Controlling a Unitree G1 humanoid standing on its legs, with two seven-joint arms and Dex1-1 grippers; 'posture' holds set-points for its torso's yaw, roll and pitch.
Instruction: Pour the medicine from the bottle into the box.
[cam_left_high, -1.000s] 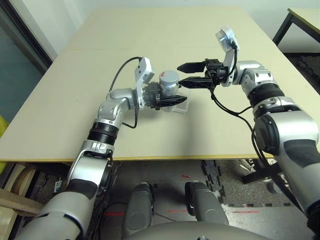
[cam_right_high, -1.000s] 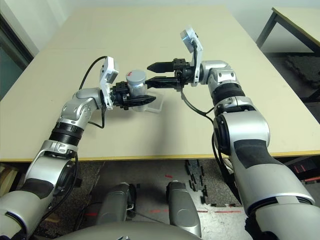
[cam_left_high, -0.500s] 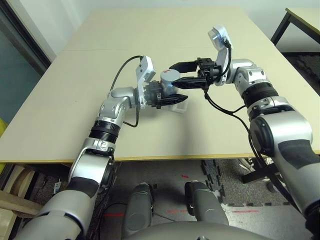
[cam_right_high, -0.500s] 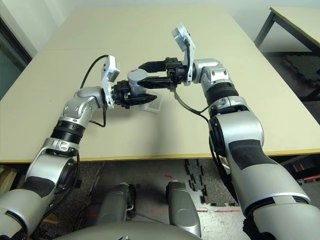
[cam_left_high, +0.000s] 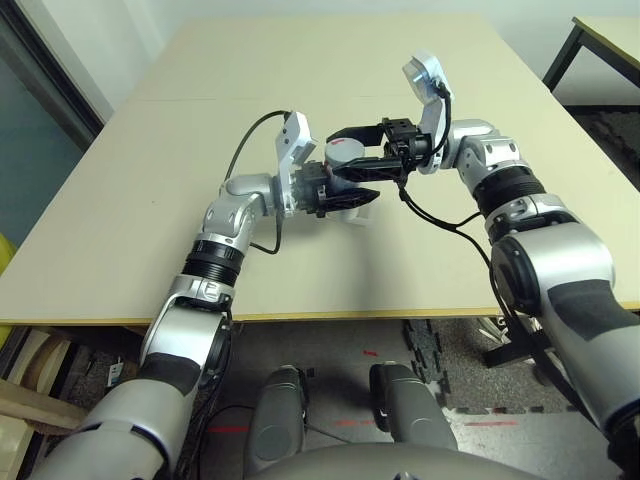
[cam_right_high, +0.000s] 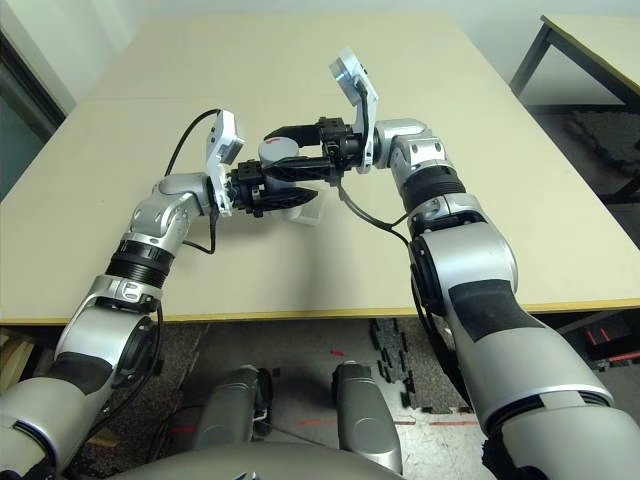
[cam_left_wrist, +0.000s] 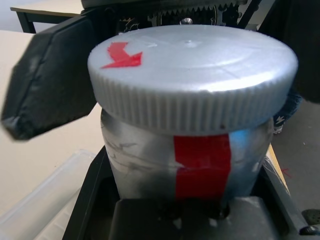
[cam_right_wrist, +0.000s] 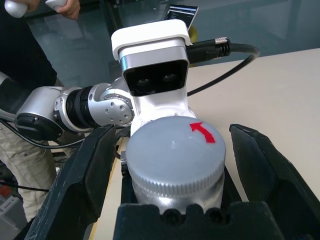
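The left gripper (cam_left_high: 335, 196) clamps the bottle (cam_left_high: 338, 172) above the box (cam_left_high: 358, 209); the right gripper's (cam_left_high: 352, 152) jaws stand open around its cap (cam_right_wrist: 173, 152).

Bottle (cam_left_high: 340, 165) between both pincers

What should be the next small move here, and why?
Probably close the right gripper on the grey cap: its open fingers already straddle the cap, with gaps on both sides, while the left gripper holds the bottle upright above the box.
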